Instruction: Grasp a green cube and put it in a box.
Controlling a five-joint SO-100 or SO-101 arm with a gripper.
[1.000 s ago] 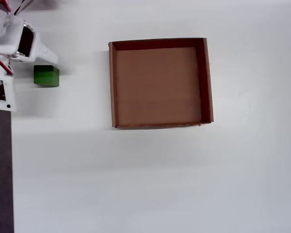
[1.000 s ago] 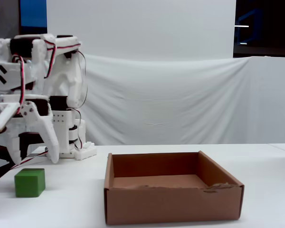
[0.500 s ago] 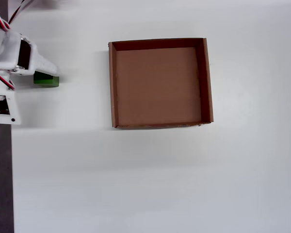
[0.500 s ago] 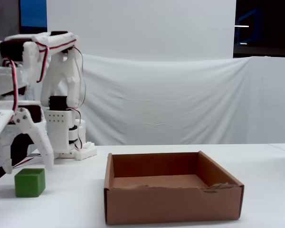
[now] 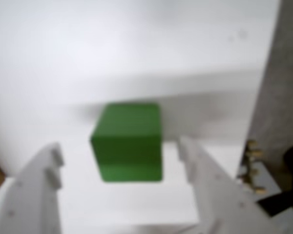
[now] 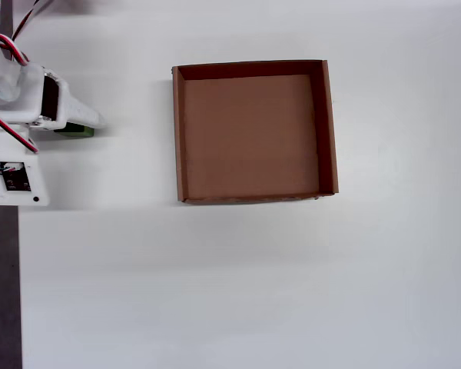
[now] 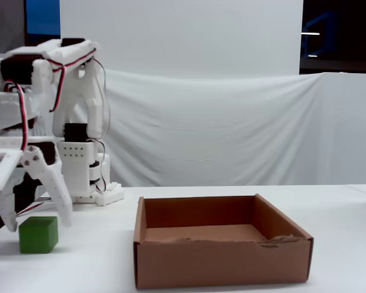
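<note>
The green cube sits on the white table between my gripper's two white fingers, with a gap on each side. In the fixed view the gripper is open and straddles the top of the cube, fingertips just outside its edges. From overhead the arm covers most of the cube; only a thin green strip shows. The brown cardboard box stands empty to the right of the cube, a cube-width or two away; its front wall faces the fixed camera.
The arm's white base stands behind the cube at the left. A dark strip marks the table's left edge in the overhead view. A white cloth backdrop hangs behind the table.
The gripper has come down and over the cube, now straddling it; overhead it hides nearly all of the cube. Cube and box have not moved.
</note>
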